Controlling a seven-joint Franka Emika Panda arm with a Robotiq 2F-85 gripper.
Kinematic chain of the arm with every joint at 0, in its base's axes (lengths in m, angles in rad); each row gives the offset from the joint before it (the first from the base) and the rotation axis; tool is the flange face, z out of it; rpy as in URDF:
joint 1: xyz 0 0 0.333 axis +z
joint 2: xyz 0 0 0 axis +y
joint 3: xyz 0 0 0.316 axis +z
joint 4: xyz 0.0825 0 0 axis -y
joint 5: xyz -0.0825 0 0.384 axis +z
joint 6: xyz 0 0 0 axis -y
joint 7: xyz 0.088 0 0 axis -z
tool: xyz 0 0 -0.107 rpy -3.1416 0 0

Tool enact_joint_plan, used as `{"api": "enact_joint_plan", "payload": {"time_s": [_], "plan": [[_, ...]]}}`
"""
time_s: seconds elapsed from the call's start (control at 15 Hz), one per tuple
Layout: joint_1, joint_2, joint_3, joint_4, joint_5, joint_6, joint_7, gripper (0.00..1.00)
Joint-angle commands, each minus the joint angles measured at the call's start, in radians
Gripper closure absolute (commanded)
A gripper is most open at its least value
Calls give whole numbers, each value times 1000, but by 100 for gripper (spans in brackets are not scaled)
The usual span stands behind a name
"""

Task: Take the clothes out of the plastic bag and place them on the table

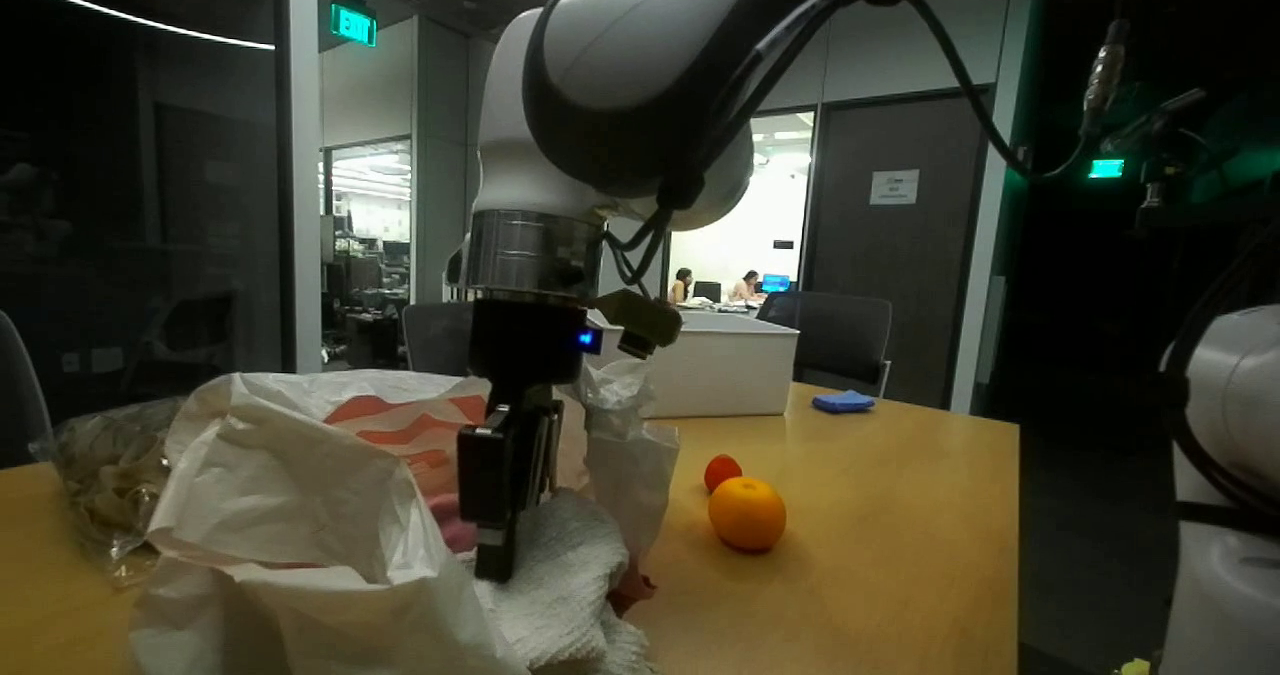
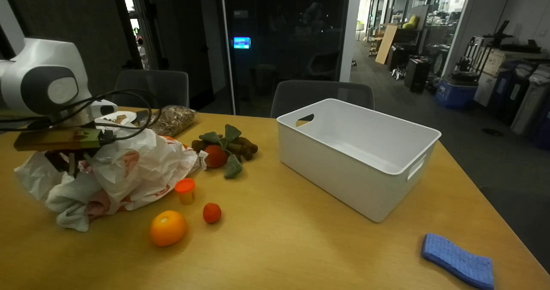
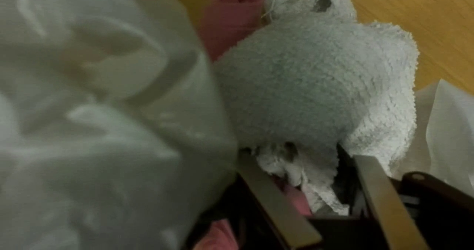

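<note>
gripper point(image 3: 301, 160), jaws apart; white cloth point(image 3: 307, 87) between them, hold unclear; plastic bag point(image 3: 111, 150) crowding alongside; orange point(image 1: 747, 515) near the bag

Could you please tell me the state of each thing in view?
Plastic bag: open, crumpled
White cloth: rumpled, partly out of the bag
Pink cloth: rumpled, partly under the white cloth
Claw: jaws apart, white cloth between; grip unclear
White bin: upright, open-topped
Orange-capped jar: upright, capped
Orange fruit: visible side uncut
Blue pad: lying, slightly curved
Clear bag: filled
</note>
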Motion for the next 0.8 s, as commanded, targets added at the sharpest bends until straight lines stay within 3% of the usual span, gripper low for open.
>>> {"api": "enact_joint_plan", "payload": {"time_s": [0.0, 0.13, 0.2, 0.47, 0.73], "plan": [[5, -11, -3, 11, 45, 3, -31, 79], [4, -24, -7, 9, 72, -4, -35, 94], [4, -35, -10, 7, 86, -4, -40, 96], [8, -121, -26, -15, 167, -14, -70, 95], [15, -260, -41, -48, 177, -45, -38, 93]]}}
